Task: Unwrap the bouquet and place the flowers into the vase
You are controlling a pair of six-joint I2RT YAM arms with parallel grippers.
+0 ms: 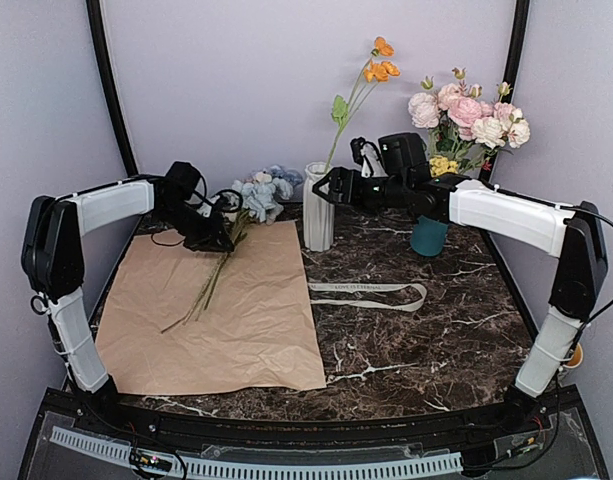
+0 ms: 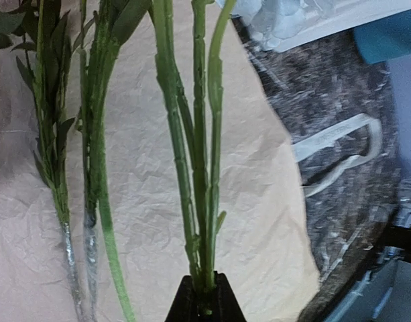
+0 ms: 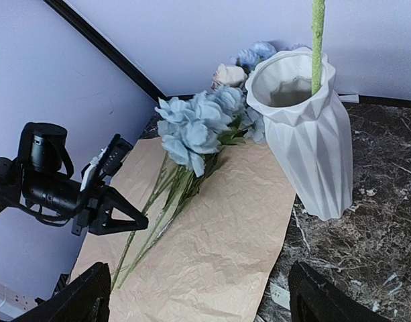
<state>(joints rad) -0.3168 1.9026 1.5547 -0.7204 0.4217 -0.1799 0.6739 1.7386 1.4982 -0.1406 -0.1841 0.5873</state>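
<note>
The bouquet is undone. Its kraft paper [image 1: 226, 320] lies flat on the table and the flowers [image 1: 258, 192] rest on it, pale blue and cream blooms toward the back wall. My left gripper [image 1: 226, 243] is shut on a few of their green stems [image 2: 200, 201], low over the paper [image 2: 145, 201]; other stems [image 2: 91, 174] lie loose beside them. The white ribbed vase [image 1: 318, 206] stands just right of the paper and holds one orange poppy [image 1: 382, 66]. My right gripper [image 1: 326, 187] hangs open beside the vase rim [image 3: 285, 74], holding nothing.
A cream ribbon [image 1: 371, 293] lies on the marble right of the paper. A teal vase [image 1: 429, 236] with pink roses [image 1: 466, 115] stands at the back right, behind my right arm. Walls close in the back and both sides.
</note>
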